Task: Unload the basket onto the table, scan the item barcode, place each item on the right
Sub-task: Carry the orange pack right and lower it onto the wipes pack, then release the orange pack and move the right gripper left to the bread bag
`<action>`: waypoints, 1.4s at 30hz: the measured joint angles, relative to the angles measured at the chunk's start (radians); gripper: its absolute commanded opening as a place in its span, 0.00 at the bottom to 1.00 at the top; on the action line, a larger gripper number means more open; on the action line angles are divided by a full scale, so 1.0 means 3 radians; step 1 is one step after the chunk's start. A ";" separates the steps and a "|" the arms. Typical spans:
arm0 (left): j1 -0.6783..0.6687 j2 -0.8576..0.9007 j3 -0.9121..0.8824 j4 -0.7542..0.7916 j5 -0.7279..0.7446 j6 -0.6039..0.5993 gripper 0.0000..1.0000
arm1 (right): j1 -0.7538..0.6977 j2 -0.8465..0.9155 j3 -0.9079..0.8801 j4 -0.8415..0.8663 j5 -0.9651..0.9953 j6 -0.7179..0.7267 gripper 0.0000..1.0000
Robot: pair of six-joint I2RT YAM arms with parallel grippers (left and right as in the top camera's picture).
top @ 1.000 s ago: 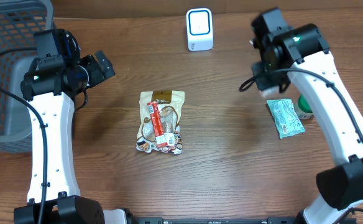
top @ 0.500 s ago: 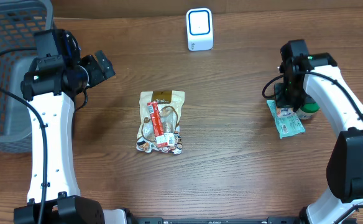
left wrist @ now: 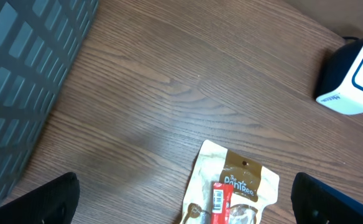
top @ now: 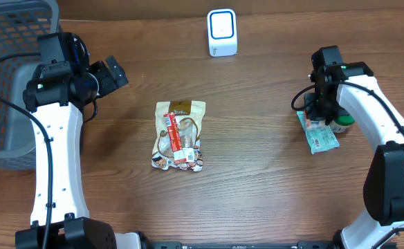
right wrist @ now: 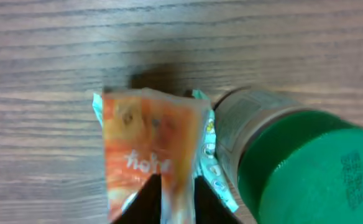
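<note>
Because the snack packet (top: 317, 131) above the teal one right beside the green-capped bottle (top: 342, 121) looks light, soft and crinkly, pinching its flat edge seems best; the right gripper (right wrist: 174, 202) has its jaws around it, hold unclear, and the left gripper (top: 112, 75) has its jaws wide open, empty.

White lettering beginning "hot" (the rest is cut off) stands on the crinkled orange foil packet (right wrist: 145, 146), directly ahead of the right gripper (right wrist: 177, 198) and its jaws; other print is illegible.
</note>
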 measured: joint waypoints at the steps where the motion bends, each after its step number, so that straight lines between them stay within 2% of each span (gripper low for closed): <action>1: 0.0000 0.0000 0.0000 0.0000 0.0000 0.0000 1.00 | 0.0000 0.0000 0.0000 0.0000 0.0000 0.0004 0.32; 5: 0.0000 0.0000 0.0000 0.0000 0.0000 0.0000 1.00 | 0.0000 0.0000 0.0000 0.0001 0.0013 -0.0003 0.38; 7: 0.0000 0.0000 0.0000 0.0000 0.0000 0.0000 1.00 | 0.0000 0.0000 0.0000 0.0015 0.0013 0.0001 0.44; 16: 0.0000 0.0000 0.0000 0.0000 0.0000 0.0000 1.00 | 0.0000 0.0000 -0.0001 0.0193 -0.0328 0.0075 0.48; 29: 0.0000 0.0000 0.0000 0.0000 0.0000 0.0000 1.00 | 0.0047 0.0000 -0.0001 0.0327 -0.1044 0.0443 0.47; 35: 0.0000 0.0000 0.0000 0.0000 0.0000 0.0000 1.00 | 0.0369 0.0000 -0.0001 0.0523 -0.1340 0.0566 0.47; 42: 0.0000 0.0000 0.0000 0.0000 -0.0001 0.0000 1.00 | 0.1102 0.0000 -0.0003 0.0919 -0.1445 0.0875 0.46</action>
